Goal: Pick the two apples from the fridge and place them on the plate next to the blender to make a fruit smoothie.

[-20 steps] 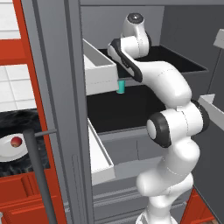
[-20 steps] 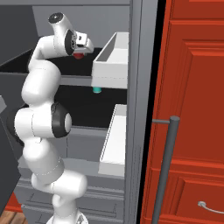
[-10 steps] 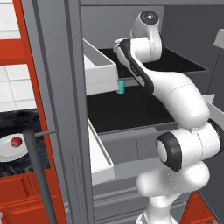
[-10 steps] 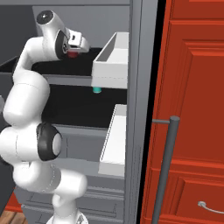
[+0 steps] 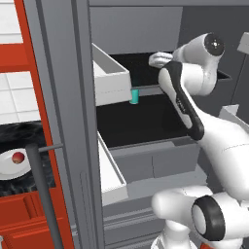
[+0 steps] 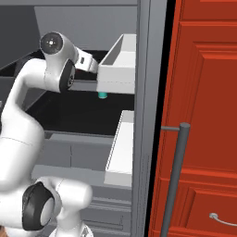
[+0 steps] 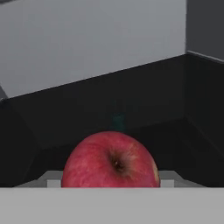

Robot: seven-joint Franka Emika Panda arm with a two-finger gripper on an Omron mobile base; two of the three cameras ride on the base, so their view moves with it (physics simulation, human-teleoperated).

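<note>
Fridge [image 5: 68, 97] open, arm drawing back from over upper black shelf [image 5: 141, 65]. Hand view: red apple [image 7: 110, 160] close before end effector, low in frame, dimple facing camera; finger state cannot tell. Teal cylinder [image 5: 134, 96] on middle shelf, beside pale door bin [image 5: 109, 78]. Second apple [image 5: 18, 156] lying on white plate [image 5: 8, 163], left of fridge door, on dark desk.

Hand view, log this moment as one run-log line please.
phase: apple pickup | arm: inside fridge above upper shelf | apple: close before hand camera | jaws: state unclear | other apple: on plate
</note>
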